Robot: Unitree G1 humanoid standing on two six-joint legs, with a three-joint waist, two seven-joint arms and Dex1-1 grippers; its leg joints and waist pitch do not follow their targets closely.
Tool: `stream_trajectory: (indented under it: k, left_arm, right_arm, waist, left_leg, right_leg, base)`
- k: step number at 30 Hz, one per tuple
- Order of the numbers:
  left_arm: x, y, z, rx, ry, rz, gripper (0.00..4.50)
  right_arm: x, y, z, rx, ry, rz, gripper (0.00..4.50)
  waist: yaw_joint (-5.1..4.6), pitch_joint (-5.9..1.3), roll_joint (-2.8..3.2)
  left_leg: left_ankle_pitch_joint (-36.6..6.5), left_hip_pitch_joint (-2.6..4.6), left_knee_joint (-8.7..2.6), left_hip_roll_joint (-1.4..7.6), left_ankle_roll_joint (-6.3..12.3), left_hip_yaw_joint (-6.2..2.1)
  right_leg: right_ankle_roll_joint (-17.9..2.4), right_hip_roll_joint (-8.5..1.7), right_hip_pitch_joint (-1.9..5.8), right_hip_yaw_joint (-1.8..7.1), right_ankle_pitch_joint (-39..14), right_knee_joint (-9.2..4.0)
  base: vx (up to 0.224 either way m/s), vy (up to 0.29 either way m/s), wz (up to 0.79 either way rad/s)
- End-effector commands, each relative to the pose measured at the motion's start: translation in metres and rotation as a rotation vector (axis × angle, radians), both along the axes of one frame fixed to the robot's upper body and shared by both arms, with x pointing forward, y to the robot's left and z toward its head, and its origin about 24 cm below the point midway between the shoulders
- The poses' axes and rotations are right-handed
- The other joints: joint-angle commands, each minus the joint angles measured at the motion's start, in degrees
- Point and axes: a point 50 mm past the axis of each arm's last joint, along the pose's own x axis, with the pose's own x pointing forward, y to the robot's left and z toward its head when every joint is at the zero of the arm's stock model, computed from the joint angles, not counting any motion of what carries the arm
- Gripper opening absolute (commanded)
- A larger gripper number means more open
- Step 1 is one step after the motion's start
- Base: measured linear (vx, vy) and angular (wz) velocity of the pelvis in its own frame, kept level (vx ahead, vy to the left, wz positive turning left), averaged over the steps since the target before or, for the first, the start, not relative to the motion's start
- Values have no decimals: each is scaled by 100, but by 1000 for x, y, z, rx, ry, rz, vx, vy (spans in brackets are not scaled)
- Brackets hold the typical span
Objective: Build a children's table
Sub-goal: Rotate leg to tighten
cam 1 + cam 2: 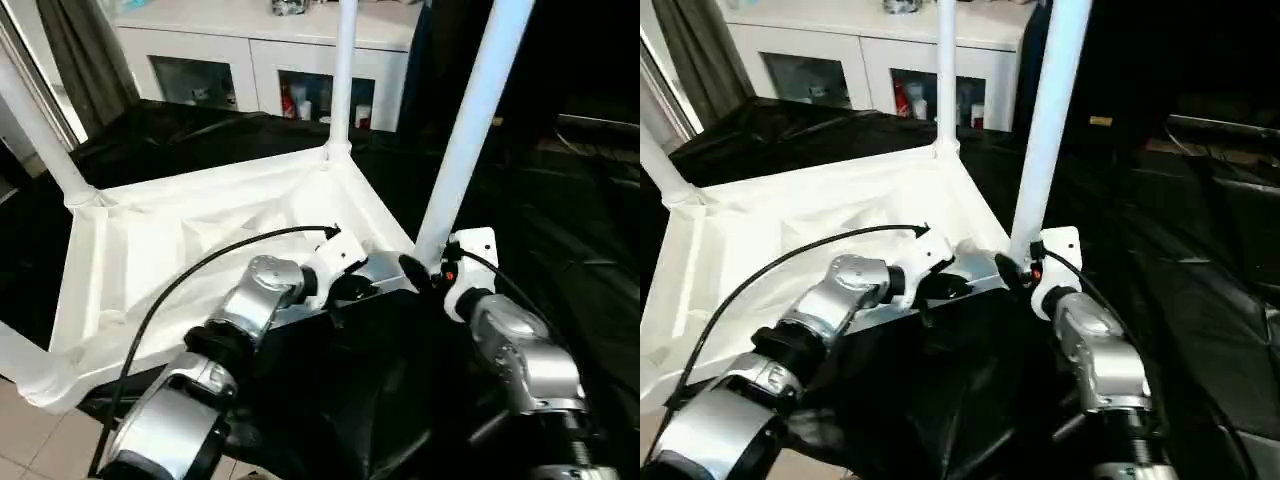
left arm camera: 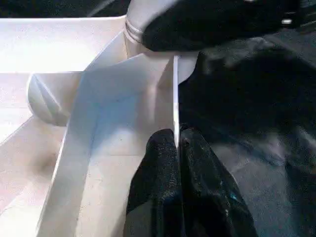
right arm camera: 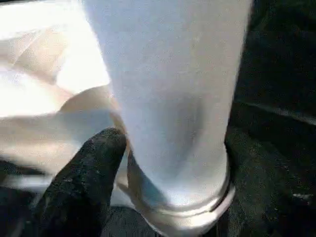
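We see the table top (image 1: 190, 250) lying upside down, ribbed side up, on a surface draped in black sheet (image 1: 560, 240). Four legs stand in its corner sockets. The near-right leg (image 1: 470, 130) rises steeply just in front of our right arm; the far-right leg (image 1: 343, 75) stands behind it; the far-left leg (image 1: 40, 135) leans off to the left; the near-left leg (image 1: 22, 365) shows at the lower left corner.

Our left hand (image 2: 177, 148) is pinched shut on the thin near rim of the top, one black finger (image 2: 158, 163) on the inner side of the rim and the other on the outer, close to the near-right socket. In the head views it (image 1: 350, 285) sits at the top's near edge, just left of that leg.

Our right hand (image 3: 168, 168) is at the foot of the near-right leg (image 3: 168, 98), fingers spread to either side of the tube just above the socket collar. One finger (image 3: 84, 173) lies beside the tube; whether the pads press on the leg we cannot tell. In the left eye view this hand (image 1: 425, 270) is right at the leg's base.

Behind the work stands a white cabinet (image 1: 260, 50) with glass doors.
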Motion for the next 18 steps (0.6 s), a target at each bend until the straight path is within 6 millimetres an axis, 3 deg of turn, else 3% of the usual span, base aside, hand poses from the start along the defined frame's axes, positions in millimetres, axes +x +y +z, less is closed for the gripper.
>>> stream_trajectory:
  k: [1, 2, 5, 6, 7, 8, 9, 11, 14, 18]
  left_arm:
    - [-9, -2, 0, -54, 28, -112, 0]
    - [-10, 0, 0, -56, 34, -124, 0]
    - [-14, 8, 1, -65, 62, -197, 0]
    - [-16, 11, 2, -64, 71, -228, 0]
    - [-18, 14, 2, -63, 78, -248, 0]
    - [-19, 17, 3, -63, 92, -268, 0]
    - [-20, 19, 3, -64, 102, -279, 0]
    - [-22, 24, 4, -57, 124, -303, 0]
    - [-29, 32, 2, -51, 169, -356, 0]
    - [-33, 38, 0, -49, 189, -376, 0]
  right_arm:
    - [-15, 29, -1, 45, 36, 304, 366]
    - [-16, 28, 0, 37, 29, 329, 366]
    - [-23, 21, 8, 8, 7, 461, 366]
    - [-25, 18, 10, 10, 9, 508, 366]
    - [-28, 16, 12, 13, 15, 544, 366]
    - [-31, 14, 13, 14, 19, 593, 366]
    - [-32, 13, 14, 14, 23, 622, 366]
    - [-36, 11, 15, 2, 39, 685, 366]
    - [-38, 9, 17, -5, 57, 741, 366]
    - [-38, 7, 18, 3, 68, 764, 333]
  waist:
    - [19, -260, -45]
    - [23, -267, -70]
    - [28, -283, -56]
    - [44, -296, -108]
    - [73, -303, -88]
    - [76, -291, -115]
    - [91, -300, -80]
    - [116, -317, -71]
    - [125, -325, -58]
    - [121, -306, -39]
  left_leg:
    - [-1112, -38, -330, 242, 292, -96]
    - [-1082, -42, -324, 244, 320, -98]
    - [-907, -62, -285, 249, 453, -77]
    - [-811, -60, -269, 251, 496, -71]
    - [-742, -53, -262, 273, 550, -75]
    - [-716, -65, -258, 278, 589, -67]
    - [-700, -63, -246, 290, 647, -66]
    - [-616, -58, -221, 298, 702, -61]
    - [-556, -75, -192, 304, 718, -65]
    - [-855, -51, -215, 302, 559, -57]
  right_leg:
    - [-1040, -380, 267, 264, -771, -449]
    - [-1050, -377, 284, 254, -722, -448]
    - [-1155, -374, 268, 250, -522, -424]
    - [-1217, -371, 279, 242, -407, -398]
    - [-1300, -381, 279, 241, -269, -369]
    - [-1326, -367, 270, 240, -199, -359]
    - [-1374, -362, 255, 234, -119, -335]
    - [-1444, -376, 239, 229, 14, -314]
    - [-1543, -370, 236, 222, 249, -269]
    - [-1514, -378, 228, 234, -221, -316]
  base:
    - [0, 0, 0]
    - [0, 0, 0]
    - [0, 0, 0]
    - [0, 0, 0]
    - [0, 0, 0]
    - [0, 0, 0]
    - [0, 0, 0]
    - [0, 0, 0]
    - [0, 0, 0]
    - [0, 0, 0]
